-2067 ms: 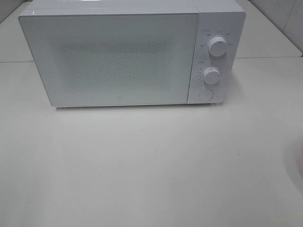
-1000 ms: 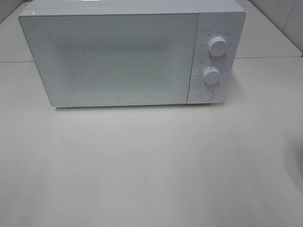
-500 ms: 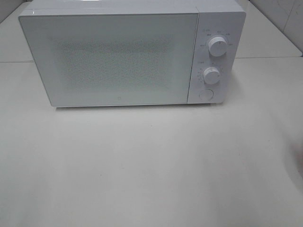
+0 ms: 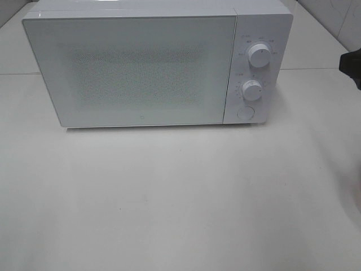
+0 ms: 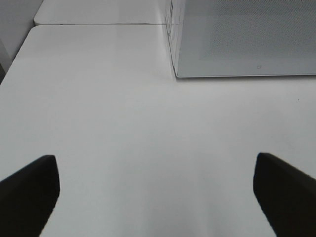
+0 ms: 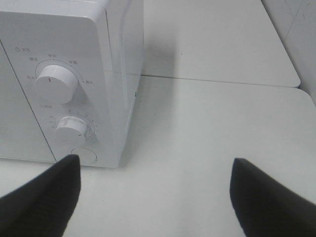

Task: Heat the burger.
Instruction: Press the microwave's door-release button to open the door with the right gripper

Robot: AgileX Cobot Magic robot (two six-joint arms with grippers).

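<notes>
The burger is out of view in every frame. A white microwave stands at the back of the table with its door shut. Its control panel carries two dials, upper and lower, above a round button. My left gripper hovers open over bare table in front of the microwave's left corner, nothing between its fingers. My right gripper is open and empty too, in front of the microwave's right end, the round button just past one fingertip. A dark part of the right arm shows at the high view's right edge.
The white table runs wide in front of the microwave. A seam joins it to a second tabletop behind. A tiled wall rises at the back right.
A dark part of the right arm has come into the high view at its right edge. The microwave has not moved and its door stays shut.
</notes>
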